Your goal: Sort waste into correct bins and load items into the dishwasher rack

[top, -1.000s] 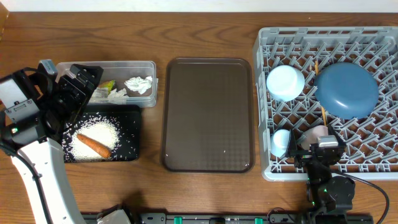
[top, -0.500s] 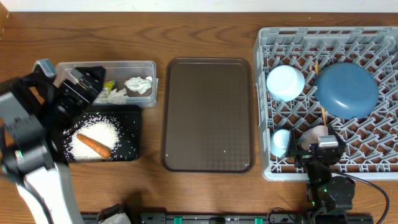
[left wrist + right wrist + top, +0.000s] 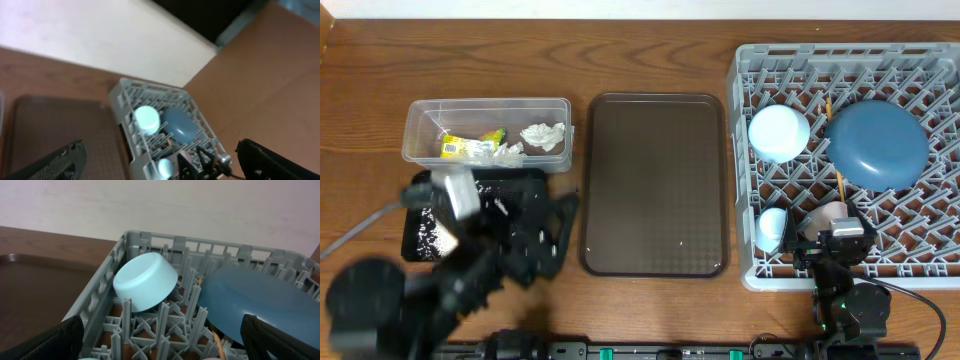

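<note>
The grey dishwasher rack point(image 3: 850, 262) at the right holds an upturned pale-blue bowl point(image 3: 779, 132), a dark-blue plate point(image 3: 877, 143), a small light-blue cup point(image 3: 772, 229), a pinkish-white cup point(image 3: 828, 214) and chopsticks point(image 3: 837, 178). My right gripper point(image 3: 832, 240) rests open over the rack's front edge with nothing between its fingers; its view shows the bowl point(image 3: 145, 282) and plate point(image 3: 255, 305). The clear tub point(image 3: 420, 120) holds a napkin point(image 3: 542, 135) and a yellow-green wrapper point(image 3: 470, 146). My left gripper point(image 3: 542, 232), blurred, hangs open over the black tray point(image 3: 415, 190). Its view point(image 3: 162, 165) faces the rack point(image 3: 120, 97).
A large brown serving tray point(image 3: 655, 185) lies bare between the bins and the rack. My left arm covers most of the black tray and the table's front left corner. A pale wall runs behind the table's far edge.
My left arm has swung from over the tub at the far left down toward the front edge, now blurred across the black tray. The right arm has not moved.
</note>
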Controlling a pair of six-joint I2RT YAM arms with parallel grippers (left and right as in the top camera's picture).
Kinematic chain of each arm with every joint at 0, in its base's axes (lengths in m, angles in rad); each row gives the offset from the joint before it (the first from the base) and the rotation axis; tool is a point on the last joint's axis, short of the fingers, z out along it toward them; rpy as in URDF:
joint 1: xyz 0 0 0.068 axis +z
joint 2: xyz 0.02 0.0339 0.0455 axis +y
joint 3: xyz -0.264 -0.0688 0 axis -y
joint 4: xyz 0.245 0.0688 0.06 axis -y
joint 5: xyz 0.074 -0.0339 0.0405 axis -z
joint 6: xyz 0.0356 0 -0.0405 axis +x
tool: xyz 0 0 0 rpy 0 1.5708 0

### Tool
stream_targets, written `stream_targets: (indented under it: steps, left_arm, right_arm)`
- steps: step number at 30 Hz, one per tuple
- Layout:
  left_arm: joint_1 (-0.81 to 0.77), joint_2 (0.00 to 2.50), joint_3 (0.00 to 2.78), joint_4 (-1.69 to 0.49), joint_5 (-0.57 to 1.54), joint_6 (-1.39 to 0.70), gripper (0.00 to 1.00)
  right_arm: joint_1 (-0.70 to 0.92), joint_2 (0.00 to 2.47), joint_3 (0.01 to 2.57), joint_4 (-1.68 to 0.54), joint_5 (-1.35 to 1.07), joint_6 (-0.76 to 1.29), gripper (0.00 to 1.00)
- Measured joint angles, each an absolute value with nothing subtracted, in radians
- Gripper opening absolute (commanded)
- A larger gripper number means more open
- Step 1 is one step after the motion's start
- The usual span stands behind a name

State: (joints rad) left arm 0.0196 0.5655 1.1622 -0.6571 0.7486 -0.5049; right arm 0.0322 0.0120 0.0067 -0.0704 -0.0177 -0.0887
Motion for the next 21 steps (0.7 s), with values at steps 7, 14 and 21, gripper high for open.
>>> stream_targets:
  steps: [7,14,21]
  left_arm:
    - [0.011,0.426,1.163,-0.700,0.748,-0.505,0.98]
    - [0.011,0.257,1.037,-0.722,0.749,-0.497,0.98]
    - [0.011,0.134,0.794,-0.694,0.732,-0.497,0.98]
  right_arm:
    - [0.032,0.012,0.007,-0.070,-0.018,-0.089,0.99]
    - [0.032,0.012,0.007,-0.070,-0.018,-0.089,0.99]
    - [0.032,0.012,0.007,-0.070,-0.018,-0.089,0.99]
